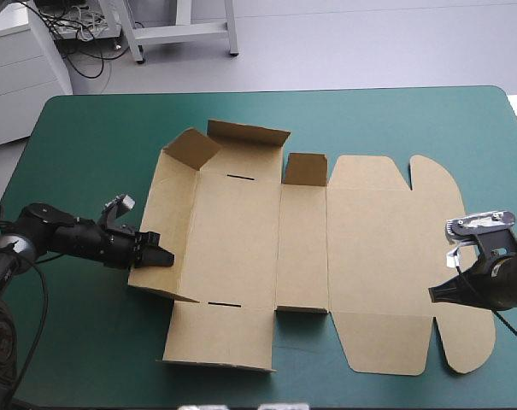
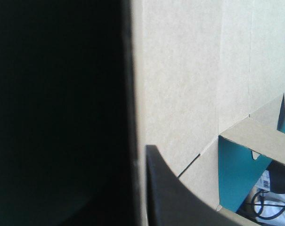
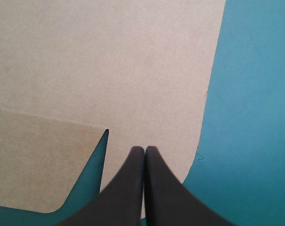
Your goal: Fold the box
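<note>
The brown box (image 1: 361, 248) lies mostly flat in the middle of the table. Its left wall (image 1: 168, 213) is tilted up, and the far flaps (image 1: 245, 137) and a small flap (image 1: 305, 169) stand raised. My left gripper (image 1: 164, 257) is at that left wall and shut on its edge. In the left wrist view the board (image 2: 180, 94) fills the view, with one black finger (image 2: 180, 202) on its inner face and the other side dark. My right gripper (image 1: 432, 295) is shut, its tip (image 3: 144, 149) over the lid's right edge (image 3: 109, 61) beside a notch.
The teal-green cover (image 1: 87, 342) shows all round the box, widest along the left side. The lid's rounded tabs (image 1: 472, 350) reach close to the table's right edge.
</note>
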You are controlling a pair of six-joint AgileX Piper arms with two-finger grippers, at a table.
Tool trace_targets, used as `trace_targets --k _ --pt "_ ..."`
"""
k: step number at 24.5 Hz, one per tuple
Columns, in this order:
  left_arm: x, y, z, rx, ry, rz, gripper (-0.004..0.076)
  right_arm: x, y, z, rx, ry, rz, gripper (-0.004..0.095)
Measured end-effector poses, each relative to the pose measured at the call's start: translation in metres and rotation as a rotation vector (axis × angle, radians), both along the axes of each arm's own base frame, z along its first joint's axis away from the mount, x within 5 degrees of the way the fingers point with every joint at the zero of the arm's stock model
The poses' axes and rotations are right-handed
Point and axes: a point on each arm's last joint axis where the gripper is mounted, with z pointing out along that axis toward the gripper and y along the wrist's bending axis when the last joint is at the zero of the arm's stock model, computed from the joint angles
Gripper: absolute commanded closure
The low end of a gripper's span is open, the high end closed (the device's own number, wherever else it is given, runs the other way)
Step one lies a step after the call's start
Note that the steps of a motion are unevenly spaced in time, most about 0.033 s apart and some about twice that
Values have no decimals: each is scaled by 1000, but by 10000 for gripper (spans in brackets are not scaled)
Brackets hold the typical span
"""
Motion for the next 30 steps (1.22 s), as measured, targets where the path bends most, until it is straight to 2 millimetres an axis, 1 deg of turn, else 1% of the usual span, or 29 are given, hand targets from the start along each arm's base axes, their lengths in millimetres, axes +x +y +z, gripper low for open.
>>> trace_targets --k 2,4,5,6,7,8,10,12,14,17,20,21,22,24,27,30 --pt "6 -5 15 20 -55 -31 756 0 0 0 3 -1 0 931" --pt "18 -16 57 98 -172 -89 756 0 0 0 5 -2 0 931" --pt "21 -19 69 129 -202 -101 756 -1 0 0 6 -3 0 931" --pt "27 -23 93 207 -264 -120 756 -1 0 1 6 -4 0 931" --pt "30 -25 104 248 -294 -130 756 -1 0 1 6 -5 0 931" --pt "33 -29 122 314 -350 -150 756 -1 0 3 6 -11 0 931" --pt "35 -38 152 415 -451 -186 756 -1 0 14 8 -46 0 931" --pt "34 -45 169 473 -506 -201 756 -3 0 24 10 -76 -2 931" --pt "30 -57 190 554 -576 -218 756 -8 0 41 16 -127 -8 931" --pt "25 -73 201 634 -640 -263 756 -12 0 54 24 -174 -8 931" --pt "19 -89 203 732 -678 -316 756 -16 1 64 40 -214 -13 931" --pt "17 -94 203 792 -696 -338 756 -18 1 68 45 -232 -15 931" --pt "13 -104 203 845 -723 -365 756 -20 1 73 46 -253 -14 931" --pt "8 -115 205 912 -768 -382 756 -23 1 79 50 -279 -14 931" --pt "2 -136 208 999 -874 -413 756 -26 0 87 54 -309 -17 931" --pt "-1 -161 206 1057 -1011 -461 756 -27 0 91 63 -326 -28 931"
